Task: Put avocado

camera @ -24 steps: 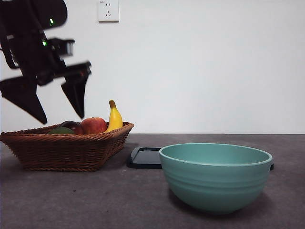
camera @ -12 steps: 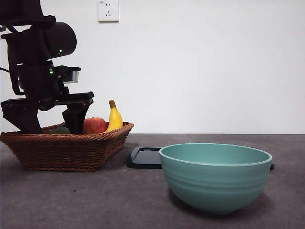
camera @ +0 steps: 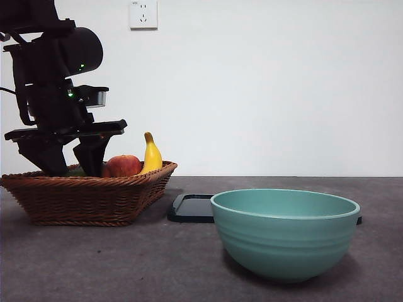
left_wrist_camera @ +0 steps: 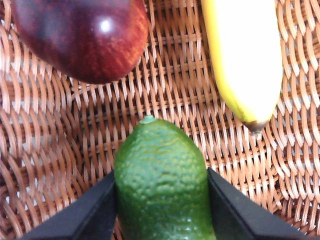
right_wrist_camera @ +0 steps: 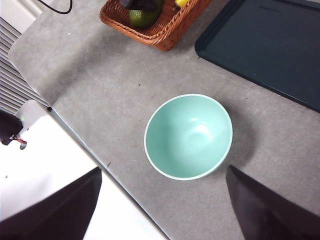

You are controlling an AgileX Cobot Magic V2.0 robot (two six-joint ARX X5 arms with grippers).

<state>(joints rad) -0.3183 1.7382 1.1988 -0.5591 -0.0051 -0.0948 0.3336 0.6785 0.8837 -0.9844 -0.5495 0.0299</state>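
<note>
The avocado (left_wrist_camera: 160, 185) is dark green and pebbled and lies in the wicker basket (camera: 88, 201) at the table's left. My left gripper (left_wrist_camera: 161, 175) is down in the basket, its two black jaws pressed against the avocado's two sides. In the front view the left gripper (camera: 72, 168) hides nearly all of the fruit. From the right wrist view the avocado (right_wrist_camera: 142, 17) shows in the basket under the left arm. My right gripper (right_wrist_camera: 163, 169) is open and empty, high above the teal bowl (right_wrist_camera: 188, 136).
The basket also holds a dark red-purple fruit (left_wrist_camera: 80, 37), a red apple (camera: 124, 165) and a banana (camera: 151, 156). The teal bowl (camera: 284, 233) stands at the front right. A dark tray (camera: 192, 207) lies behind it. The table's edge (right_wrist_camera: 100, 160) runs near the bowl.
My left gripper has come down from above the basket into it, and its jaws have closed in from wide apart onto the avocado.
</note>
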